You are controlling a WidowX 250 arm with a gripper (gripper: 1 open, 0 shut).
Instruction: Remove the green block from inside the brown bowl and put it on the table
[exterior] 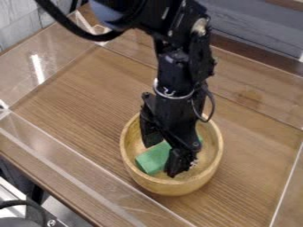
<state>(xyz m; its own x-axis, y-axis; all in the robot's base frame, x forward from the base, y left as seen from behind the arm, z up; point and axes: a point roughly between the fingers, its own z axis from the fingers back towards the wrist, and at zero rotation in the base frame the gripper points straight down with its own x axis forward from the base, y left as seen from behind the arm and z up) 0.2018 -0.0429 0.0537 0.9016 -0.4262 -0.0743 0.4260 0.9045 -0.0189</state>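
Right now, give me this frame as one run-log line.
phase: reaching into brown bowl | gripper: open, straddling green block | block: in bowl, not lifted | table: no block

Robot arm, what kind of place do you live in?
Probably a robot test bench: a wood-grain table fenced by clear acrylic walls, with only a brown bowl and a green block to practise on.

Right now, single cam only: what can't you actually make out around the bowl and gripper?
- Green block: mostly hidden by the gripper; only its lower left end shows.
- Contact: the fingers are down inside the brown bowl, spread; whether they touch the block cannot be told.
- Bowl's far rim and inside: covered by the arm.
- Table: cut off by the frame edges.
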